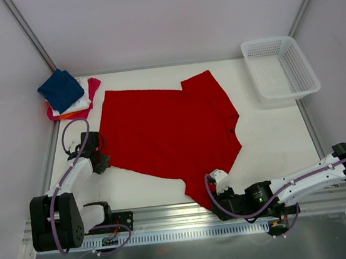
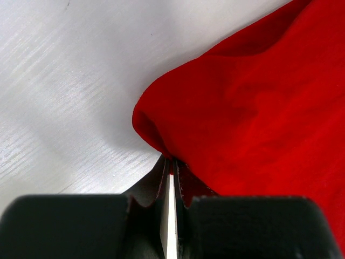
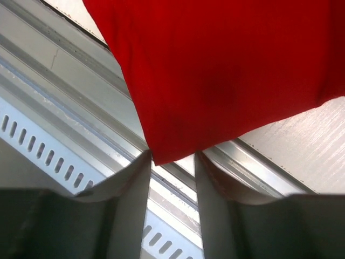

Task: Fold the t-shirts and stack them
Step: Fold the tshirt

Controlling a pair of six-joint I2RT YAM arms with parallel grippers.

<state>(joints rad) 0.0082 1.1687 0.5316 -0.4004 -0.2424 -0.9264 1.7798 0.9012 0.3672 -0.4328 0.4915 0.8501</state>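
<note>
The large red t-shirt (image 1: 167, 133) lies spread open in the middle of the white table. My left gripper (image 1: 104, 162) is at its lower left corner. In the left wrist view the gripper (image 2: 172, 163) is shut, pinching a fold of the red cloth (image 2: 242, 108). My right gripper (image 1: 214, 200) is at the shirt's near corner by the table's front edge. In the right wrist view it (image 3: 172, 157) is open, and the tip of the red corner (image 3: 215, 70) hangs between the fingertips. A navy folded tee (image 1: 61, 89) tops a stack of white (image 1: 82, 101), magenta (image 1: 94, 86) and orange (image 1: 64, 116) squares at the back left.
A white mesh basket (image 1: 279, 69) stands at the back right corner. A slotted metal rail (image 1: 172, 223) runs along the near edge and also shows under my right gripper (image 3: 59, 102). Grey walls close the table on the left, back and right.
</note>
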